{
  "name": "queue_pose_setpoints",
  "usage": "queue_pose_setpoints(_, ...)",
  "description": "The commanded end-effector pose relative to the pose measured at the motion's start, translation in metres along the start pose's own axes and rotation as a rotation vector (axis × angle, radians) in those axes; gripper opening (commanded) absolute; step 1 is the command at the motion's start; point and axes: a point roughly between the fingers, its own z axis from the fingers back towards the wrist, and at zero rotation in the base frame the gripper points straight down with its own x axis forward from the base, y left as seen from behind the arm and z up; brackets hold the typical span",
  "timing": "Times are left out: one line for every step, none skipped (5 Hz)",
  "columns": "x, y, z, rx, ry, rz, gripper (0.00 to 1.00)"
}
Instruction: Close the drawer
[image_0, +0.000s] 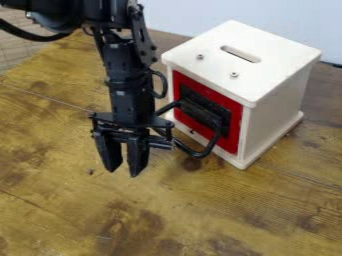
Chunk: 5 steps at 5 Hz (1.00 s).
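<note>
The drawer (201, 108) is the red front panel of a small white cube box (267, 90), with a dark recessed centre and a big black loop handle (203, 145) hanging low at its front. The panel sits about flush with the box face. My gripper (120, 170) hangs on the black arm (123, 70) to the left of the drawer, fingers pointing down just above the wooden table (80, 220). The fingers stand slightly apart and hold nothing. The gripper is a short way left of the loop handle, not touching it.
The white box top has a slot (242, 53) and two small bolt heads. The wooden table stretches out to the left and in front. A dark cable runs at the upper left corner.
</note>
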Motion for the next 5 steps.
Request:
queue_pose_setpoints(0.0028,0.0014,0.0268,-0.007,-0.089,-0.013,1.0)
queue_pose_setpoints(0.0021,-0.0003,0.0278,-0.007,-0.097,-0.03,1.0)
queue_pose_setpoints(0.0013,-0.002,0.0287,-0.007,-0.103,-0.048,1.0)
queue_pose_setpoints(0.0,-0.0036,0.0298,-0.006,-0.11,-0.063,1.0)
queue_pose_setpoints(-0.001,-0.005,0.0306,-0.004,-0.114,-0.076,1.0)
